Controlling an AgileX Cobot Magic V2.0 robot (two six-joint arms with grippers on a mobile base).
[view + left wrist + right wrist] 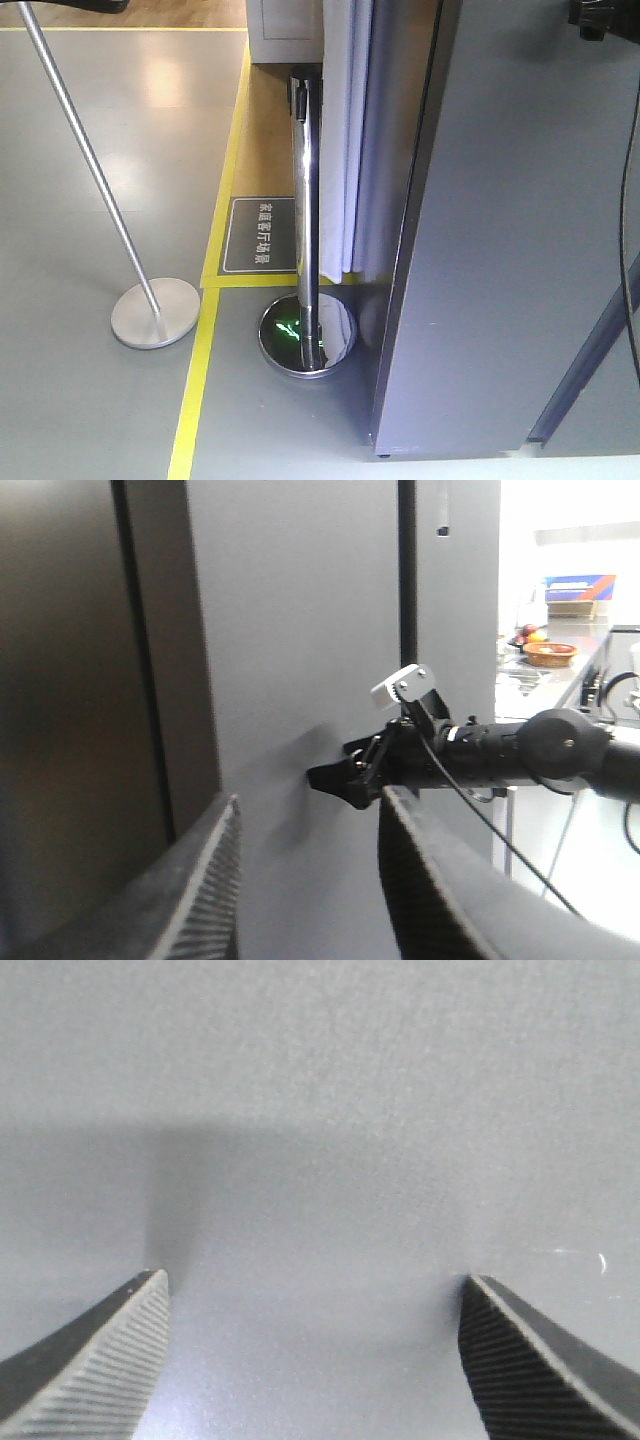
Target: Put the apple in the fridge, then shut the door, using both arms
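Evidently the closing push is under way: the right gripper (315,1360), its ribbed black jaws spread wide and empty, has its tips at the matte, faintly grained grey fridge door (320,1110), so it should press flat and steadily rather than let a fingertip skid. From the left wrist view, the left gripper (305,880) hangs open and empty beside the tall grey-sided fridge (290,630), while the small red-and-yellow apple appears in no view, presumably inside.
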